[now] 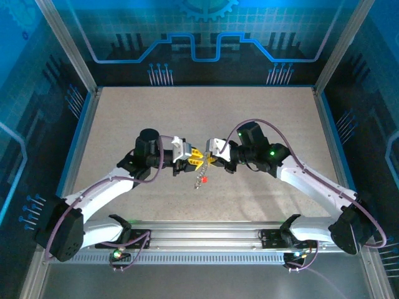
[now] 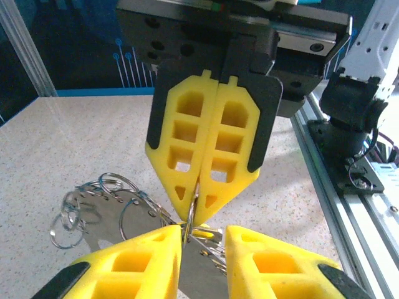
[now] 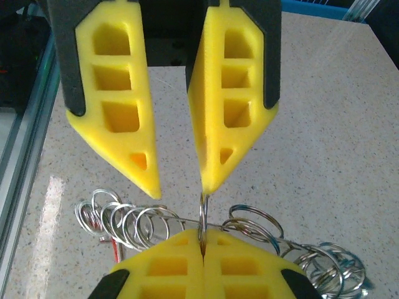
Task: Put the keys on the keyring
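Hanging in mid-air between the two arms, the keyring (image 3: 203, 215) is a thin silver wire ring held edge-on, well above the surface (image 3: 349, 124). A chain of bright wire loops (image 3: 134, 224) trails from it on both sides. In the top view a red-headed key (image 1: 201, 181) dangles at the chain's lower end, clear of the surface. I cannot tell whether it is threaded onto the ring itself or merely hangs from the chain. The yellow-headed key I cannot pick out against the yellow of the grippers. The right gripper (image 3: 202, 235) has its jaws pressed together on the lower part of the ring, pinching the wire between the tips. The left gripper (image 3: 181, 188) faces it with its jaws apart, one tip just touching the top of the ring and the other standing clear. I judge the task to be mid-way, with the ring presented and steadied and the threading itself not shown as finished. The pads (image 3: 112, 81) are matte yellow, wedge-shaped and cut with open cells, backed by dark plates. The surface is pale, speckled and smooth.
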`<state>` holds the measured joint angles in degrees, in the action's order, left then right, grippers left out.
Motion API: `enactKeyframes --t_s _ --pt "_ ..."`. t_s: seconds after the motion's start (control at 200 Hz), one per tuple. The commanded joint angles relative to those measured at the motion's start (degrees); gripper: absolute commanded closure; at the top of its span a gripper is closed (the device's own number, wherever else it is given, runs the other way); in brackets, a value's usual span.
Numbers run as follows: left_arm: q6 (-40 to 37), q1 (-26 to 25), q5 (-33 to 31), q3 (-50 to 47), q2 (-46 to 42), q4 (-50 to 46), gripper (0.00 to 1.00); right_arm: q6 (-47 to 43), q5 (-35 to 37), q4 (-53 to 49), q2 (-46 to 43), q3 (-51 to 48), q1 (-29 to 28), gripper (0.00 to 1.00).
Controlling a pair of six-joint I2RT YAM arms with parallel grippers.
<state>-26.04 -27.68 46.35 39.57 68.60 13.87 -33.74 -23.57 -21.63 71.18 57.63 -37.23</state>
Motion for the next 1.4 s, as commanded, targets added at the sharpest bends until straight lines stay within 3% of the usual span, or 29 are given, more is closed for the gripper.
enactKeyframes --t_s 0.0,0.685,1.04,1.176,1.396 --pt "-5.8 -1.5 -1.3 2.1 0.3 -8.8 0.75 -2.4 1.2 -3.2 0.4 2.7 -1.1 1.00" --pt "-9.8 -5.8 -5.7 6.3 3.2 -12.9 0.81 -2.3 -0.4 -2.9 0.2 2.3 -2.5 1.00" --pt "-10.0 -6.0 -6.8 7.2 3.6 -13.9 0.76 -2.8 -0.6 -2.5 -0.5 1.2 -2.4 1.00" --pt "-10.0 -5.9 -6.6 5.6 3.5 -12.2 0.69 -3.8 -1.6 -1.1 -1.4 -0.1 -2.5 1.00" --pt "-10.3 -6.0 -4.8 4.3 3.6 -8.8 0.72 -3.9 -1.4 -1.0 -0.4 0.5 -2.5 1.00"
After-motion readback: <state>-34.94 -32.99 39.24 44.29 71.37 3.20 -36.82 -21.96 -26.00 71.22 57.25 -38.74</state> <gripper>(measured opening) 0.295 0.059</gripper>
